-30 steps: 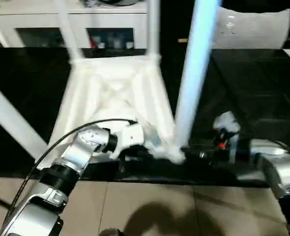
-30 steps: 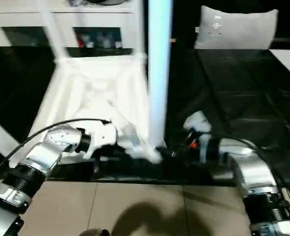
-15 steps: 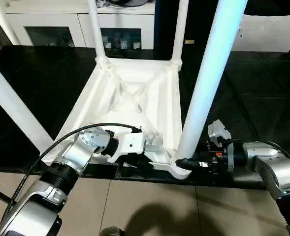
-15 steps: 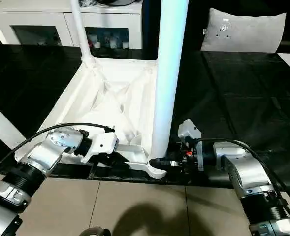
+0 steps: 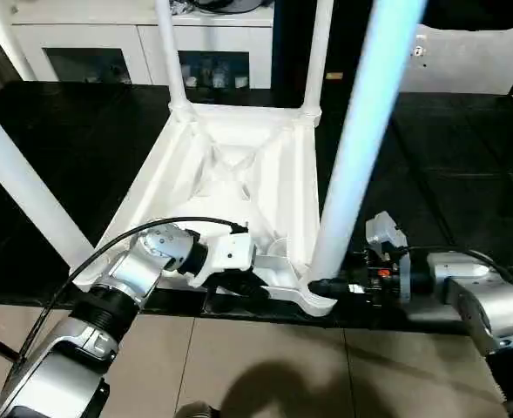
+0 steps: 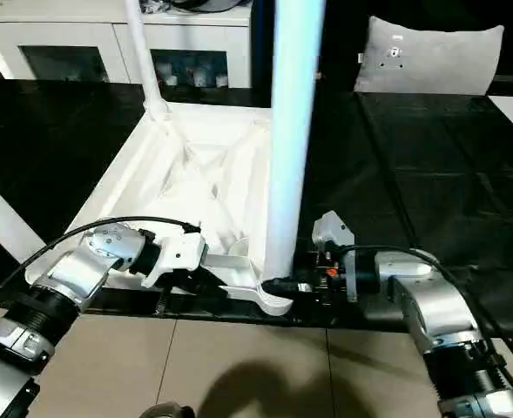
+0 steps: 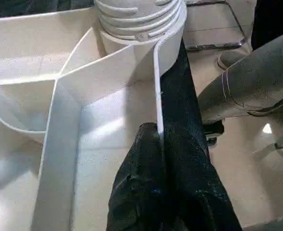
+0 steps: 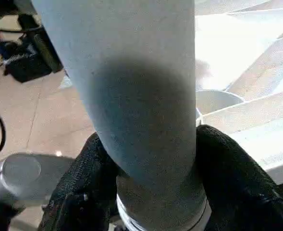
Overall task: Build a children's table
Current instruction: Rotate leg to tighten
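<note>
The children's table top (image 5: pixel 239 165) lies upside down on a black surface, ribbed underside up. Four white legs stand in its corner sockets: far left leg (image 5: pixel 171 52), far right leg (image 5: pixel 317 52), near left leg (image 5: pixel 21 187) and near right leg (image 5: pixel 352 157). My left gripper (image 5: pixel 247 283) is shut on the top's thin near rim (image 7: pixel 156 72), close to the near right socket (image 7: pixel 139 19). My right gripper (image 5: pixel 321 286) clasps the base of the near right leg (image 8: pixel 131 96), one black finger (image 8: pixel 88 178) pressed against each side.
A white cabinet with glass doors (image 5: pixel 108 43) stands behind the table top, and a grey cushion (image 5: pixel 474 57) lies at the back right. Beige tiled floor (image 5: pixel 265 366) runs along the near edge. A person's leg (image 7: pixel 247 82) stands beside the near rim.
My right gripper's fingers have closed in around the base of the near right leg, which now stands a little more upright. The left gripper keeps its hold on the rim.
</note>
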### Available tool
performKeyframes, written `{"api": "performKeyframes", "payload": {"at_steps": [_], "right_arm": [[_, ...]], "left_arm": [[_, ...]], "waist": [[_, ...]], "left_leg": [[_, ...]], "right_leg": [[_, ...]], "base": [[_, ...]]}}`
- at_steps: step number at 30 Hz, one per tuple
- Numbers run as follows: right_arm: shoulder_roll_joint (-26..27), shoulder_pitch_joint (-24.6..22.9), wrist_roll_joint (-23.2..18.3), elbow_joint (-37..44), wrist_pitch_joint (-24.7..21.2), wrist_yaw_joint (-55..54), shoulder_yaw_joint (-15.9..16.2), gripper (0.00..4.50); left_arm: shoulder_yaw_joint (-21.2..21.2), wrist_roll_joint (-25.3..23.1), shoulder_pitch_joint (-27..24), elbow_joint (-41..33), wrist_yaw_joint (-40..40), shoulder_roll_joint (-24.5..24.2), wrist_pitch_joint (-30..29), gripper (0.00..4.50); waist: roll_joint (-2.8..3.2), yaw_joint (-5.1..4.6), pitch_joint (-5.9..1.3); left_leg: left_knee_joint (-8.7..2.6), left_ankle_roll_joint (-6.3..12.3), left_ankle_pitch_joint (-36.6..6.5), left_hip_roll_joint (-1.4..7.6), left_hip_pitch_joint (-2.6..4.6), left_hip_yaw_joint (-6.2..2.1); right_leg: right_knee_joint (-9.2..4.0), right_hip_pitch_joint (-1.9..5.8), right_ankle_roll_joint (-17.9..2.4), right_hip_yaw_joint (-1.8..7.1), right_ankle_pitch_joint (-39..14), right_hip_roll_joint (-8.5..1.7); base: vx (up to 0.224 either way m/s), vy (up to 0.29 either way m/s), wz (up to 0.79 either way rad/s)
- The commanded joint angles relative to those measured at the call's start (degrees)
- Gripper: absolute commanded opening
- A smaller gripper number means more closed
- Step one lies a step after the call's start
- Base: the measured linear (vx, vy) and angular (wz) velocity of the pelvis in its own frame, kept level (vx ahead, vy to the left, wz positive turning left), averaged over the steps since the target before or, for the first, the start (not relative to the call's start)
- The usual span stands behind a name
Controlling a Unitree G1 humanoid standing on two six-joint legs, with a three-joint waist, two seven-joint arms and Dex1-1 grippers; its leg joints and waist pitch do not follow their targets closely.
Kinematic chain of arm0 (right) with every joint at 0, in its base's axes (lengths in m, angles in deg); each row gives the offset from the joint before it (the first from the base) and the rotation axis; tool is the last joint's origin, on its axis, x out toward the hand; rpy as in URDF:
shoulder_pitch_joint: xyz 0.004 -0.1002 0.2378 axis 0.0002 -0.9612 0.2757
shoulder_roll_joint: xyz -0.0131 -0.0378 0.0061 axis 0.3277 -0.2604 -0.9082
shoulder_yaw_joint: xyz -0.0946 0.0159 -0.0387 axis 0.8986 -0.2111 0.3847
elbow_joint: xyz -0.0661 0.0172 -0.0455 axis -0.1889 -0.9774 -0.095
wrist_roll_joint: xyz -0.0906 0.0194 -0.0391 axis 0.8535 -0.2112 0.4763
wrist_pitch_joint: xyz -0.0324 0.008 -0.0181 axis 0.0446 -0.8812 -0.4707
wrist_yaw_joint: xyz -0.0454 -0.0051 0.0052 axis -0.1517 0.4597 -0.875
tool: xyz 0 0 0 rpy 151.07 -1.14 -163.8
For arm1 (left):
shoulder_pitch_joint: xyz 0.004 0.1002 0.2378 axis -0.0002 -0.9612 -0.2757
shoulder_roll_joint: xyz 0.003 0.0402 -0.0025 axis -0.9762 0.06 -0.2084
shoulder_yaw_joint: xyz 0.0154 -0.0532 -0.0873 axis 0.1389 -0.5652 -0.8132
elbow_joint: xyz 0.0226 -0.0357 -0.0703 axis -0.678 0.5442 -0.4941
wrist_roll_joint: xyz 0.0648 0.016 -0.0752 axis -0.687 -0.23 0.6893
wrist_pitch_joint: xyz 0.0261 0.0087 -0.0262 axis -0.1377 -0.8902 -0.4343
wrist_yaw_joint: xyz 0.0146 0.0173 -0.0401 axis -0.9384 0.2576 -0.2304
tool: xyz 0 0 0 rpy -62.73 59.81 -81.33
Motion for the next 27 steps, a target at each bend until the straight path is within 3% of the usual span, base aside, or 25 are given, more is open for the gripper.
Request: {"api": "performKeyframes", "payload": {"at_steps": [1,6,7,9,10,11,14,15,16,19,21,27], "right_arm": [[4.0,-0.2,-3.4,-0.5,-4.2,-7.0,-3.1,2.18],[9.3,1.2,-2.6,-2.4,-5.4,-16.6,-5.4,2.18],[9.5,1.3,-2.4,-2.6,-5.4,-17.1,-5.5,2.18],[14.6,3.1,-0.7,-5.2,-5.4,-25.9,-7.0,2.18],[16.2,4.0,-0.3,-6.4,-5.7,-28.9,-7.6,2.18],[18.4,5.5,0.5,-8.7,-5.4,-34.0,-8.9,2.18],[22.0,8.6,2.1,-13.2,-6.2,-42.5,-11.2,2.18],[22.4,9.1,2.7,-13.7,-5.2,-42.3,-10.5,2.18],[22.7,9.4,3.0,-14.0,-4.3,-42.1,-10.0,2.18],[24.3,10.2,3.6,-14.0,-2.9,-42.9,-10.4,2.88],[24.3,10.1,4.0,-13.6,-1.9,-42.3,-10.4,3.01],[19.4,6.9,4.6,-10.8,-0.7,-36.8,-8.8,3.54]], "left_arm": [[0.7,1.7,-1.6,-4.8,-1.4,2.8,-7.3,0.00],[0.3,1.6,-3.2,-9.1,-7.0,6.4,-15.5,0.00],[0.3,1.5,-3.2,-9.2,-7.5,6.6,-15.9,0.00],[-0.7,-0.6,-3.0,-8.5,-16.3,11.4,-19.5,0.00],[-1.0,-0.7,-2.7,-8.2,-18.3,12.9,-20.4,0.00],[-1.6,-1.0,-2.0,-7.1,-21.3,14.9,-21.5,0.00],[-2.9,-1.9,-0.4,-6.2,-26.9,18.1,-24.4,0.00],[-3.4,-2.0,0.2,-6.0,-28.7,18.8,-25.1,0.00],[-3.8,-2.0,0.6,-5.9,-29.6,19.3,-25.6,0.00],[-4.2,-3.0,0.7,-6.5,-31.2,19.6,-26.4,0.00],[-4.1,-3.5,0.6,-6.1,-31.0,18.8,-25.8,0.00],[-4.3,-4.9,0.3,-3.7,-30.7,14.7,-20.9,0.00]], "waist": [[-0.87,-0.42,-2.95],[-1.00,-1.95,-2.71],[-1.16,-2.68,-2.76],[-1.31,-3.61,-2.78],[-1.53,-4.20,-2.97],[-1.47,-4.75,-2.84],[-1.41,-5.79,-3.05],[-1.81,-6.08,-3.25],[-1.64,-6.07,-3.25],[-1.43,-5.68,-3.40],[-1.42,-5.35,-3.46],[-1.26,-4.03,-3.27]], "left_leg": [[-4.01,1.48,-15.3,0.27,1.80,0.84],[-4.55,-0.61,-17.8,-0.11,1.28,0.43],[-4.54,-0.93,-17.7,-0.17,1.15,0.37],[-4.46,-1.06,-17.2,-0.32,0.88,0.46],[-4.35,-1.21,-16.8,-0.48,0.69,0.28],[-4.37,-1.29,-16.3,-0.61,0.58,0.39],[-4.38,-1.33,-16.6,-0.71,0.55,0.20],[-4.17,-0.87,-15.9,-0.68,0.71,0.31],[-4.09,-0.54,-15.3,-0.67,0.71,0.31],[-3.71,2.28,-11.6,-0.67,0.84,0.62],[-3.61,3.21,-10.8,-0.51,1.05,0.67],[-3.69,3.35,-11.7,-0.39,1.28,0.80]], "right_leg": [[-4.24,0.76,-14.2,-0.52,-5.4,-0.05],[-4.77,0.91,-12.2,-0.64,-10.7,-0.02],[-4.83,0.96,-11.8,-0.66,-10.5,0.06],[-4.84,0.84,-11.5,-0.70,-9.8,0.22],[-4.87,1.12,-11.3,-0.86,-9.9,0.13],[-4.95,0.84,-11.3,-0.90,-10.3,0.26],[-5.13,0.97,-11.2,-1.03,-10.4,0.36],[-5.16,0.92,-11.5,-1.02,-8.3,0.54],[-5.08,0.97,-11.9,-0.98,-7.0,0.51],[-4.78,1.22,-13.8,-0.96,1.2,0.68],[-4.67,1.27,-14.6,-0.96,3.1,0.64],[-4.82,1.42,-14.0,-0.87,2.3,0.55]], "base": [[0.000,0.000,0.00],[0.000,0.000,0.00],[0.000,0.000,0.00],[0.000,0.000,0.00],[0.000,0.000,0.00],[0.000,0.000,0.00],[0.000,0.000,0.00],[0.000,0.000,0.00],[0.000,0.000,0.00],[0.000,0.000,0.00],[0.000,0.000,0.00],[0.000,0.000,0.00]]}}
